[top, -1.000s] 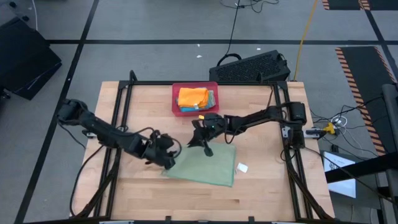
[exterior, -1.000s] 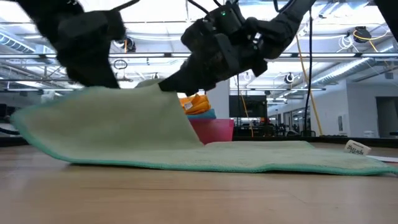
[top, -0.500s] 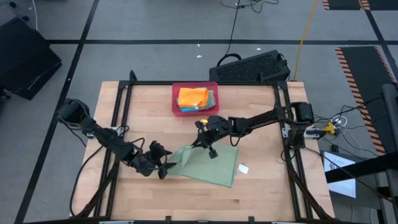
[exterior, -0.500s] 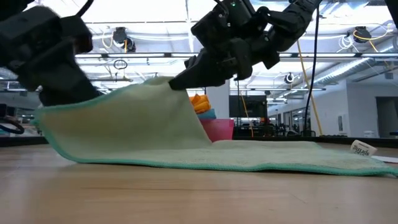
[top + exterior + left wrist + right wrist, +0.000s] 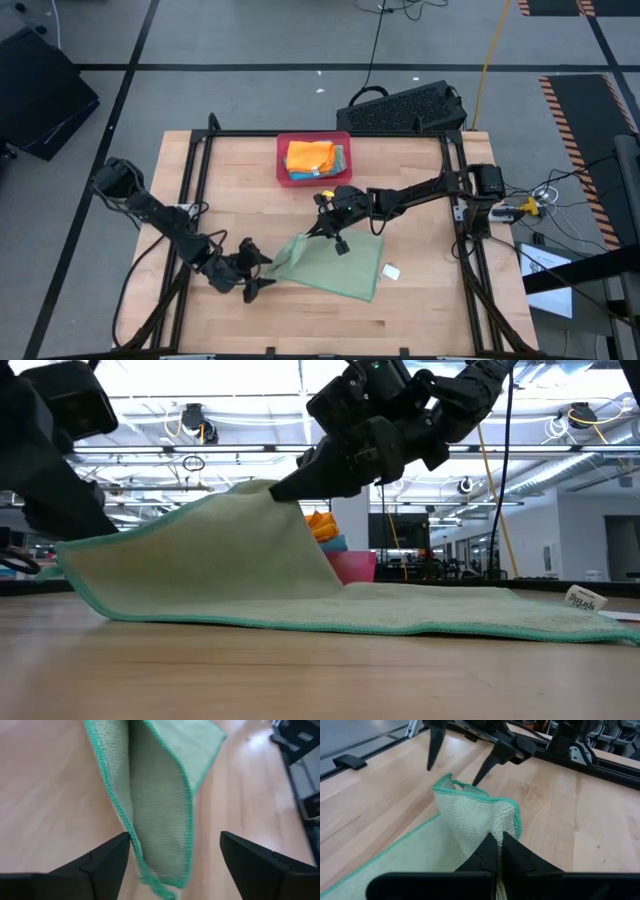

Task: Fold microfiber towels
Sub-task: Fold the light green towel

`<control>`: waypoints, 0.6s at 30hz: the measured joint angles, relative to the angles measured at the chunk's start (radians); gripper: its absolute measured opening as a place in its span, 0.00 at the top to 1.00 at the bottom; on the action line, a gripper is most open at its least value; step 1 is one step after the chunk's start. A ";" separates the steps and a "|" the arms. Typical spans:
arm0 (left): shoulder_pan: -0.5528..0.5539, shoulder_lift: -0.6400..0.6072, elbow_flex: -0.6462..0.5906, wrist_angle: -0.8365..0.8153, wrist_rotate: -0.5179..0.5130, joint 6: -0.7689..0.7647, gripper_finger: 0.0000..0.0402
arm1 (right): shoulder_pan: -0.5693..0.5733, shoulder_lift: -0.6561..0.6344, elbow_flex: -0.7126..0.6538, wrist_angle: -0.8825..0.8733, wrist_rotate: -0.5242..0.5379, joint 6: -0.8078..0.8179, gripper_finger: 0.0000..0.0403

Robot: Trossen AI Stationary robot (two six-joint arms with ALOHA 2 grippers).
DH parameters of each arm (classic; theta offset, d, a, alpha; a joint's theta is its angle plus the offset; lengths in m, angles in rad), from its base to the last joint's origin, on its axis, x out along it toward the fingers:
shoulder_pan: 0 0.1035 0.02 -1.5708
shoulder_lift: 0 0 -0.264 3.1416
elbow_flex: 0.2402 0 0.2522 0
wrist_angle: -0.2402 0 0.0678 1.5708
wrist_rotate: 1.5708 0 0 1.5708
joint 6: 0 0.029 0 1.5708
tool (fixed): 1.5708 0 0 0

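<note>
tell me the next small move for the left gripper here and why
Probably bring the left gripper onto the green towel's left corner and close it. Its fingers stand open with the towel's corner lying loose between them, not gripped, while the right gripper is shut on a raised fold, so only the left still needs a grip.

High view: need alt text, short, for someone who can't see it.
Seen from above, a light green towel lies partly folded on a wooden table; the right claw pinches its far edge shut, while the left claw sits open just off the towel's left corner. Behind them, a red tray holds orange and other folded towels.
</note>
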State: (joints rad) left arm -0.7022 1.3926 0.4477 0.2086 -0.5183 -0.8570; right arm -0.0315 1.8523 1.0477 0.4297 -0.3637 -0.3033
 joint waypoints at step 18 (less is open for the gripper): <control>-0.011 0.000 0.000 -0.010 -0.073 -0.049 0.05 | -0.008 0.000 0.000 0.008 0.000 0.052 1.00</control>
State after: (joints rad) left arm -0.7128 1.3926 0.4477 0.1981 -0.5913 -0.9055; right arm -0.0399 1.8526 1.0481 0.4372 -0.3634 -0.2514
